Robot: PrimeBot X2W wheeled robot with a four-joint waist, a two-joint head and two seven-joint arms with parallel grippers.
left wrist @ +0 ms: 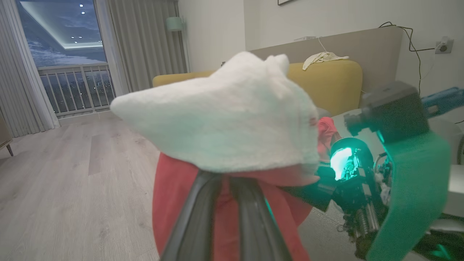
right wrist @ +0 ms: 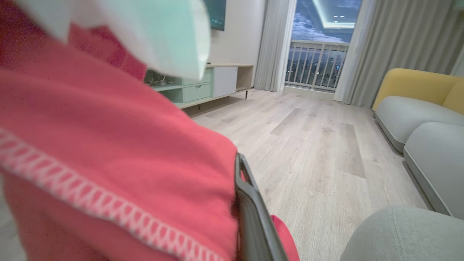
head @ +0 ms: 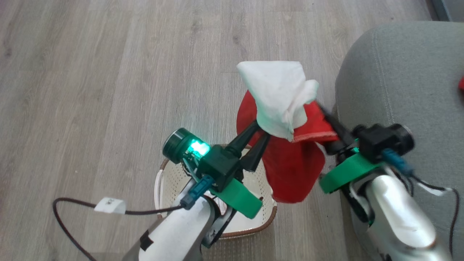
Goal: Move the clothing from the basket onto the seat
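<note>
A garment of the clothing (head: 290,163), red with a white part (head: 277,92), hangs in the air above the right side of the basket (head: 250,232). My left gripper (head: 261,129) is shut on it where white meets red; in the left wrist view its fingers (left wrist: 203,206) run up under the white fold (left wrist: 224,119). My right gripper (head: 322,108) is shut on the red hem at the garment's right side, and the stitched red cloth (right wrist: 108,152) lies against its finger (right wrist: 250,214). The grey-green seat (head: 398,83) lies just right of the garment.
A small red bit (head: 461,83) shows at the seat's right edge. A black cable with a white tag (head: 108,206) loops over the wooden floor at lower left. More grey cushions (right wrist: 435,156) with a yellow back and a low cabinet (right wrist: 214,81) stand further off.
</note>
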